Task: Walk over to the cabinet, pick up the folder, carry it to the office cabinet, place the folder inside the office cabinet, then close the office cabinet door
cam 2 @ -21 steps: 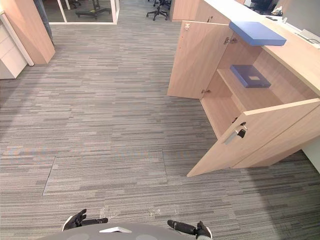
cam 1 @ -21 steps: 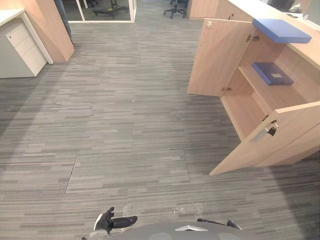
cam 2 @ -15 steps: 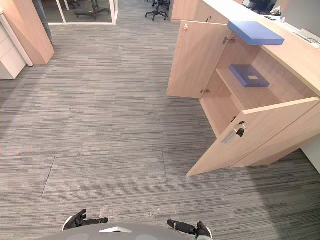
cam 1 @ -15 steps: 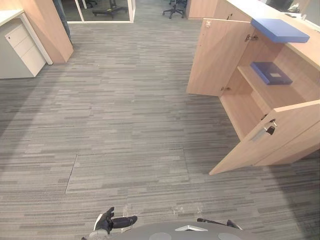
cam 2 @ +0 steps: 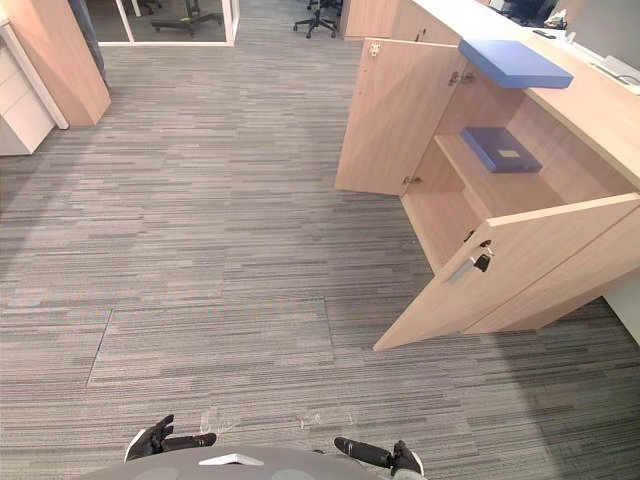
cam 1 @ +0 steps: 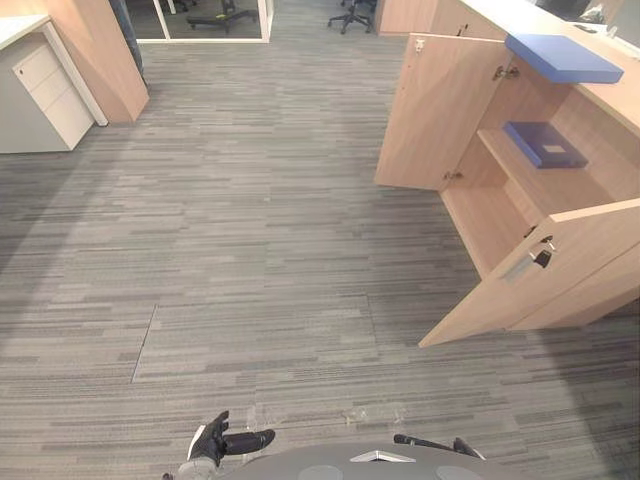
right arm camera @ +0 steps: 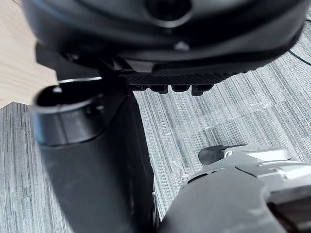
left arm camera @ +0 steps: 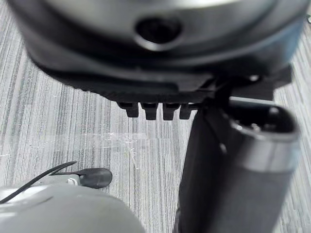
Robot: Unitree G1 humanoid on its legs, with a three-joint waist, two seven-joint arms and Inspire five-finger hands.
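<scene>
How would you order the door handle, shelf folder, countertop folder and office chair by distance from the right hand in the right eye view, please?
From the right hand:
1. Door handle, on the near door.
2. Shelf folder, inside the cabinet.
3. Countertop folder, above, slightly farther.
4. Office chair, far back.

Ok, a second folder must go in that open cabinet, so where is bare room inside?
The bottom compartment is bare, between the far door and the near door. The shelf is free at its near end; the dark blue folder fills its far end.
</scene>
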